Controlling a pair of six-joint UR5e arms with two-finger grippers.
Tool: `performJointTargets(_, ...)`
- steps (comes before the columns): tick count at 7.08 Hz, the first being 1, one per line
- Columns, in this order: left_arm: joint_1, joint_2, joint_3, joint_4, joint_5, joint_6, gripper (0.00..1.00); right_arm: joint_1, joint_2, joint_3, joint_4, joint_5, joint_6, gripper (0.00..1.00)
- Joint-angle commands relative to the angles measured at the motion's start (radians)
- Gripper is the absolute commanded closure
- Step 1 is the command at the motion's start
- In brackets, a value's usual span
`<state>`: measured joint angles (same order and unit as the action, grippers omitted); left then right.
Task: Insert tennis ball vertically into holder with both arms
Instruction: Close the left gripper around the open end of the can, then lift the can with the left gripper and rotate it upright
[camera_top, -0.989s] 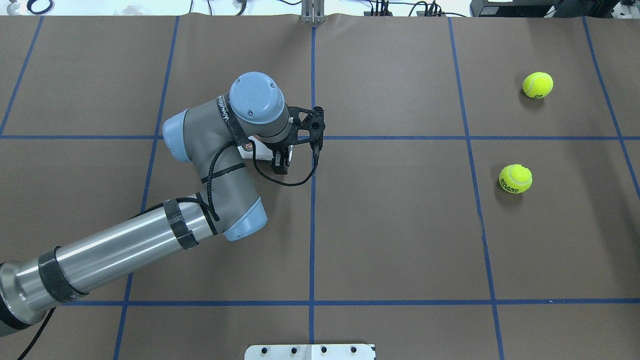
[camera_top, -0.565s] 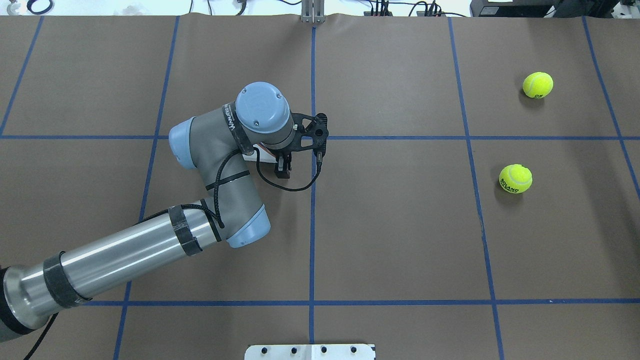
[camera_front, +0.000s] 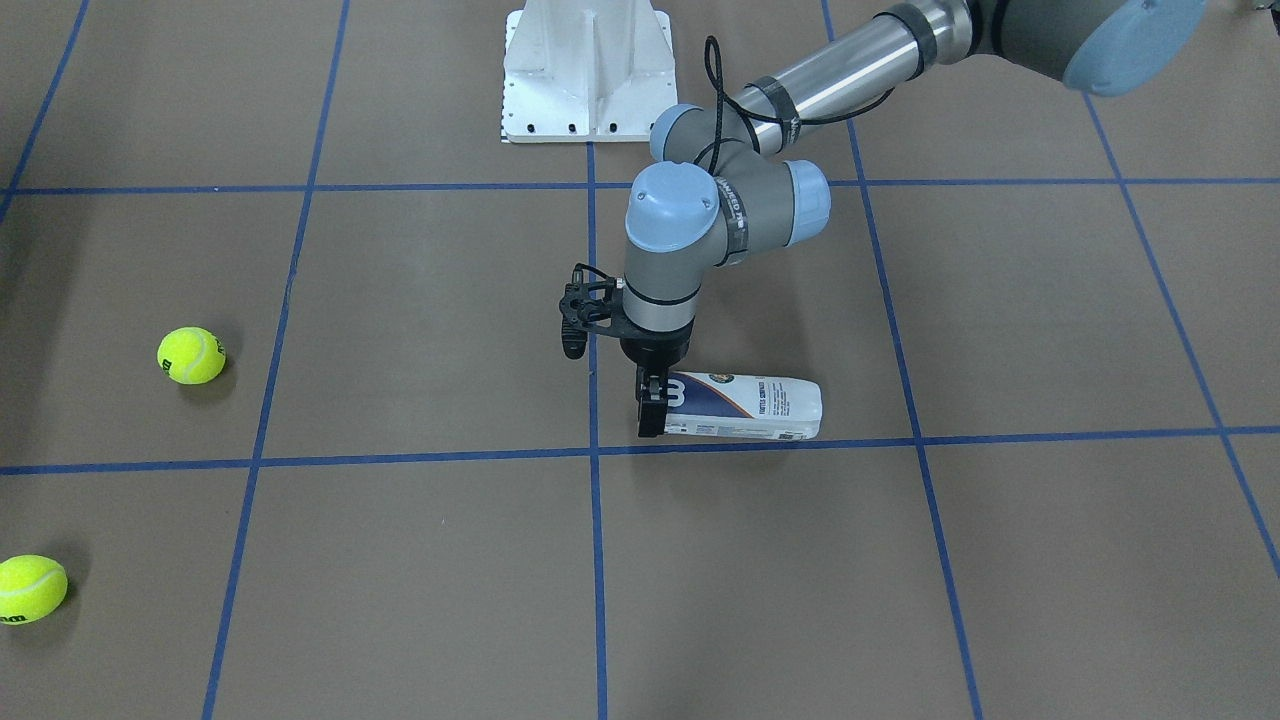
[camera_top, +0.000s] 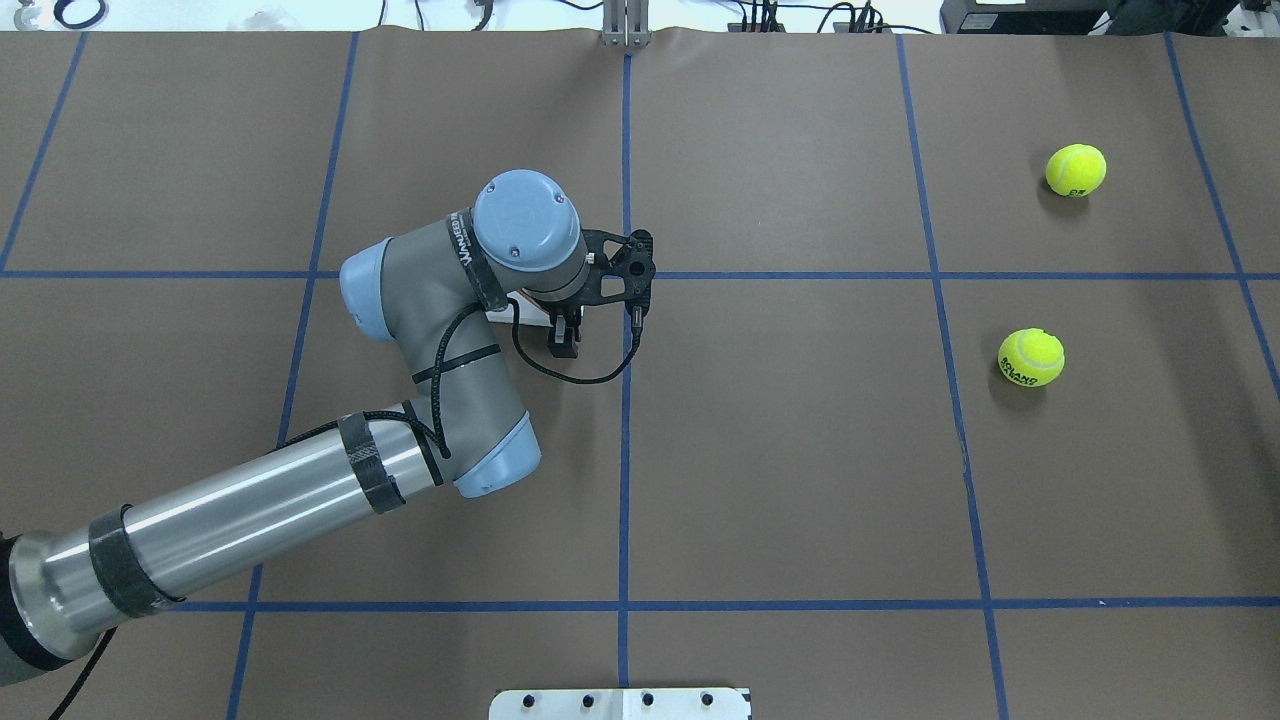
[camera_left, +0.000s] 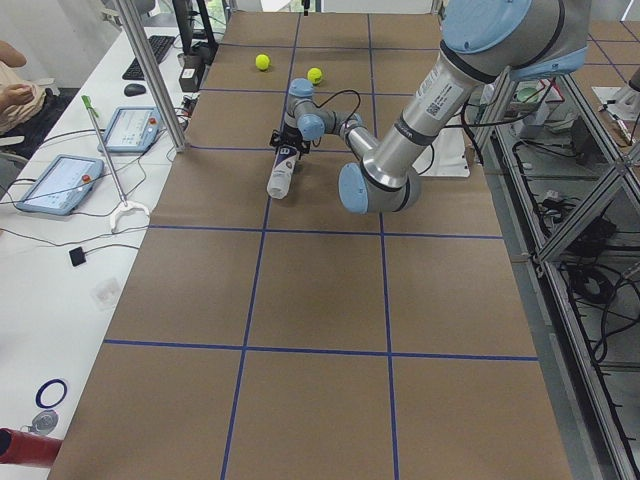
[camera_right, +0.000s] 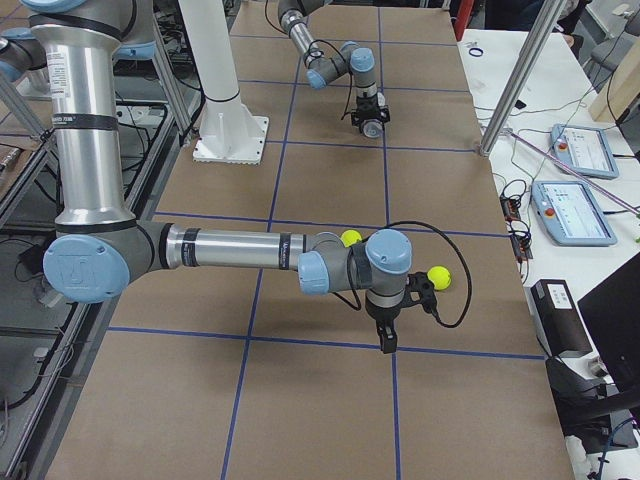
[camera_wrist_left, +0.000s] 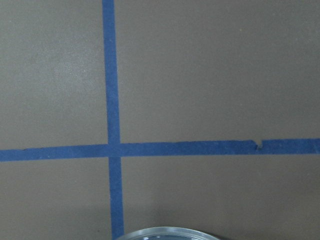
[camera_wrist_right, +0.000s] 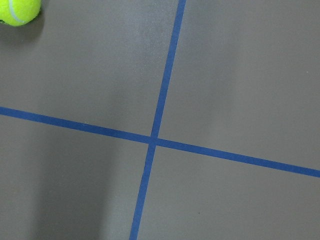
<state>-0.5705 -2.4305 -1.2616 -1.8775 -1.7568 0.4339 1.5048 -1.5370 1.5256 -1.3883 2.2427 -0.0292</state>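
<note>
Exterior front-facing view: my left arm (camera_front: 760, 210) comes in from the upper right and bends down at the wrist, so my left hand (camera_front: 651, 425) points straight at the tabletop (camera_front: 400, 560). The holder (camera_front: 745, 408) lies on its side there, not upright. Its length runs along a blue tape line (camera_front: 1000, 436), just on my side of that line. My left hand's fingers stand at the end of the holder that faces this view's left and they overlap that end. I cannot tell whether they are pinching it, pressed together or spread. In the left wrist-mounted view a curved metal rim (camera_wrist_left: 165, 233) shows at the bottom edge, below a tape crossing (camera_wrist_left: 114, 150).

The white pedestal base (camera_front: 590, 70) stands at the top of the front-facing view, beyond my left wrist.

In the exterior right view my right arm (camera_right: 230, 248) stretches low over the tabletop and my right hand (camera_right: 388, 342) hangs from it, pointing down. No other view shows this hand, so I cannot tell whether it is spread or pressed together. One tennis ball (camera_right: 438, 278) lies on the tabletop just beyond my right wrist. The other tennis ball (camera_right: 349, 238) shows only in part behind that arm. Both balls lie well apart from the holder, toward my right end of the tabletop.
</note>
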Motion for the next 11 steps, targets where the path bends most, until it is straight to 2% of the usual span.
performJointTargets(1, 0.0, -0.001, 0.001, 0.003, 0.0, 0.0, 0.12, 0.0, 0.0, 0.001, 0.0, 0.0, 0.0, 0.01)
performJointTargets(2, 0.0, -0.001, 0.001, 0.003, 0.0, 0.0, 0.22, 0.0, 0.002, 0.001, 0.0, 0.0, 0.0, 0.01)
performJointTargets(3, 0.0, -0.001, -0.001, 0.003, 0.0, 0.002, 0.24, 0.0, 0.002, 0.001, 0.0, 0.0, 0.0, 0.01)
performJointTargets(7, -0.043, -0.145, -0.038, 0.0, -0.01, -0.05, 0.23, 0.0, 0.002, 0.001, 0.0, 0.002, 0.0, 0.01)
performJointTargets(8, -0.045, -0.153, -0.079, -0.003, -0.012, -0.093, 0.24, 0.0, 0.002, 0.001, 0.0, 0.002, 0.0, 0.01)
performJointTargets(10, -0.06, -0.15, -0.096, -0.176, -0.137, -0.183, 0.24, 0.0, 0.002, 0.001, 0.0, 0.002, 0.0, 0.01)
performJointTargets(11, -0.062, -0.147, -0.096, -0.278, -0.151, -0.266, 0.24, 0.0, 0.002, 0.001, 0.0, 0.002, 0.0, 0.01)
